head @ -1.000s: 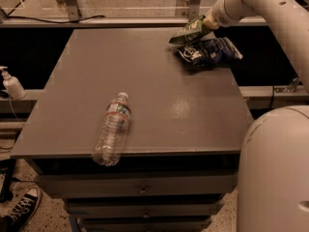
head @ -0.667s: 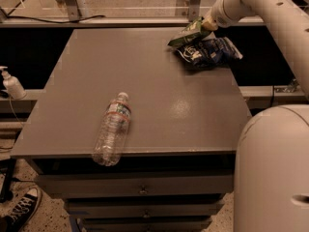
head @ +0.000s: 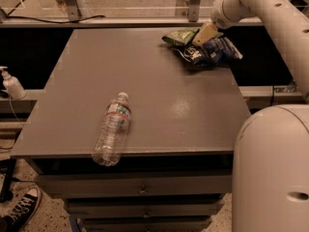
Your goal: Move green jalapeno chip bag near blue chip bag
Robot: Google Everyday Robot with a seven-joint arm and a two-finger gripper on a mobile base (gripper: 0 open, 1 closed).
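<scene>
The green jalapeno chip bag point(head: 180, 36) lies at the table's far right, its right end touching the blue chip bag point(head: 208, 52), which lies just in front and to the right of it. My gripper point(head: 205, 33) comes in from the upper right and sits at the green bag's right end, directly above the blue bag's far edge. The arm hides part of the spot where the two bags meet.
A clear plastic water bottle point(head: 112, 128) lies on its side near the front left of the grey table point(head: 145, 81). A spray bottle point(head: 11, 83) stands off the table's left side. My white base point(head: 273, 168) fills the lower right. A shoe point(head: 21, 210) is on the floor at lower left.
The gripper has opened and let go of the green bag. The green bag now rests lower, against the blue bag. The bottle has not moved.
</scene>
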